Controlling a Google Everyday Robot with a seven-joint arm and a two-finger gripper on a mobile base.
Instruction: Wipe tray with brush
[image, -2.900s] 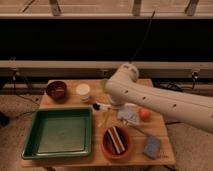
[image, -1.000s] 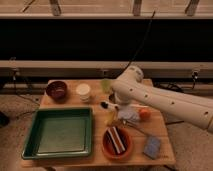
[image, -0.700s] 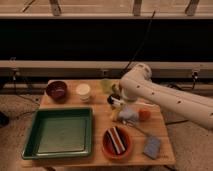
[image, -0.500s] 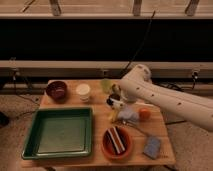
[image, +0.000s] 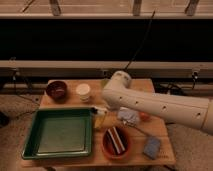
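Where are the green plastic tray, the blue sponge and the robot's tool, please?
Large shallow rectangular green plastic tray (image: 60, 134): camera view, bare floor.
Blue rectangular sponge (image: 151, 147): camera view, top face.
Tool (image: 101, 116): camera view, its tip, beside tray's right rim.

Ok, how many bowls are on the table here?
2: a dark bowl back left, an orange bowl front, right of the tray. The arm could hide others; the gripper is by the tray's right rim.

green tray (image: 60, 135) reads as smooth plastic, slight sheen; table (image: 70, 100) is matt pale wood; the arm (image: 160, 102) a smooth white shell (glossy-ish), its gripper (image: 101, 114) raised near the tray's right rim.
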